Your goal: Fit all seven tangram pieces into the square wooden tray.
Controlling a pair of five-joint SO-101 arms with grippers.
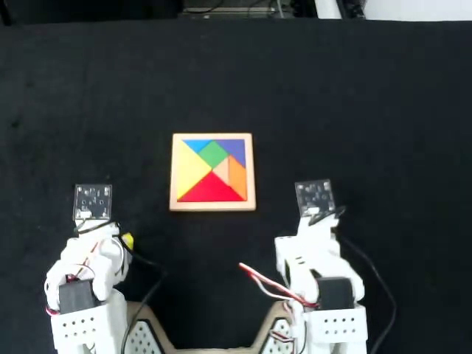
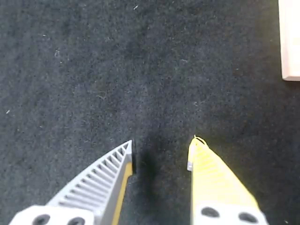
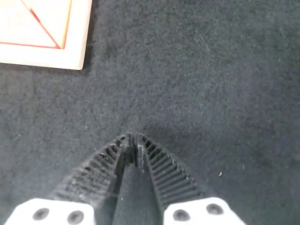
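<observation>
Left wrist view: shows the left end effector released, grey and yellow fingers spread over bare black worktop, gripping nothing. Right wrist view: shows the right end effector clenched tip to tip, likewise empty, near a corner of the wooden tray.

From the high view, places the wooden tray flat near mid-worktop, between and beyond both arms, with the tangram pieces lying inside and apparently filling the square. Looks finished or nearly so.

Judges the pieces light, stiff, thin and smooth-faced, so liable to slip; best pinched across opposite edges or nudged flat. Judges the tray rigid and light too, graspable by its raised rim.

Being square, offers no long axis. Sits with sides running straight across and straight away from the arms, with the red triangle based toward them.
</observation>
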